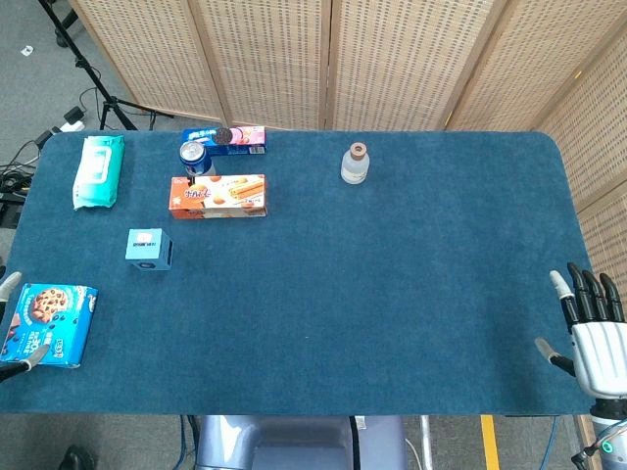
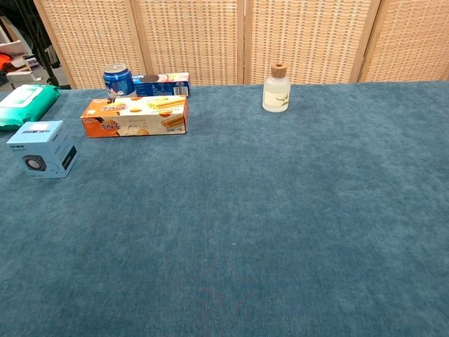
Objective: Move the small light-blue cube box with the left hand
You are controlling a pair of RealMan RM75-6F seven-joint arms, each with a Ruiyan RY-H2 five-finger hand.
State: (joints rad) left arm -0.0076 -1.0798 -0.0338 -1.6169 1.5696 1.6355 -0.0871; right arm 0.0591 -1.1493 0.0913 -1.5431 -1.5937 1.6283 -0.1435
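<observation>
The small light-blue cube box (image 1: 148, 248) stands on the blue table cloth at the left; the chest view shows it (image 2: 42, 149) with a dark round face turned to the front. Only two fingertips of my left hand (image 1: 10, 286) show at the left edge of the head view. They are spread wide apart beside a blue cookie bag (image 1: 49, 323), holding nothing, well short of the cube. My right hand (image 1: 593, 338) hovers at the table's front right corner with its fingers apart and empty. Neither hand appears in the chest view.
Behind the cube lie an orange biscuit box (image 1: 217, 196), a blue can (image 1: 195, 157) and a flat cookie box (image 1: 230, 138). A green wipes pack (image 1: 99, 171) is at the far left. A small corked bottle (image 1: 357, 164) stands mid-back. Wicker screens close the far side.
</observation>
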